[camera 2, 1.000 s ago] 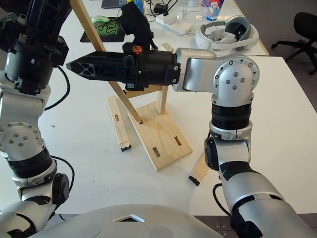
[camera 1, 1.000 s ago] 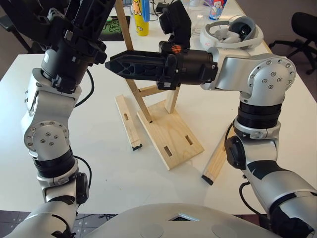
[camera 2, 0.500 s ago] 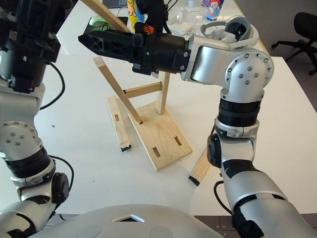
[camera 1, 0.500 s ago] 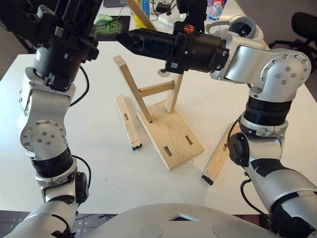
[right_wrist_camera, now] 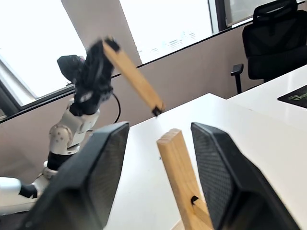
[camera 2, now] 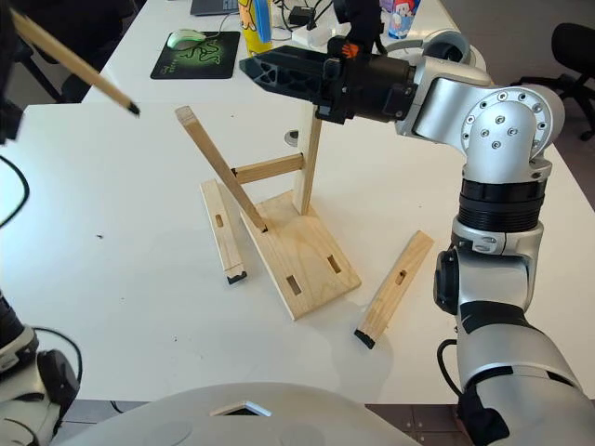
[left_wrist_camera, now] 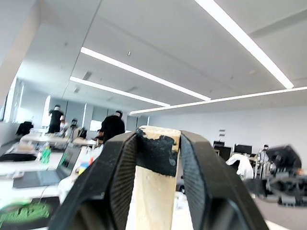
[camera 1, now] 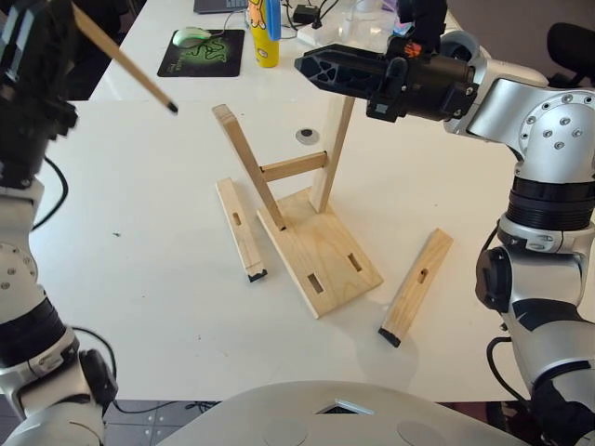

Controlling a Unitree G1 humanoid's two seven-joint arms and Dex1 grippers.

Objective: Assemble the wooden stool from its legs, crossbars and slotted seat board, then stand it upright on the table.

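You have the seat board (camera 1: 327,249) flat mid-table, with a tilted leg (camera 1: 245,160) and a straight leg (camera 1: 329,156) slotted in and joined by a crossbar (camera 1: 294,167). The left loose leg (camera 1: 240,229) and right loose leg (camera 1: 416,284) flank it. Your left gripper (left_wrist_camera: 156,143) clamps a raised crossbar (camera 1: 121,58) whose top is cut off. Your right gripper (camera 1: 305,65), fingers spread, hides the straight leg's top.

Centre of frame, flat on the counter (camera 1: 167,279): seat board (camera 1: 335,265), with slanted leg (camera 1: 249,167) and upright leg (camera 1: 332,153) standing in it, crossbar (camera 1: 294,167) between. Loose leg (camera 1: 240,228) just left; second loose leg (camera 1: 416,286) lower right; raised crossbar (camera 1: 125,60) upper left.
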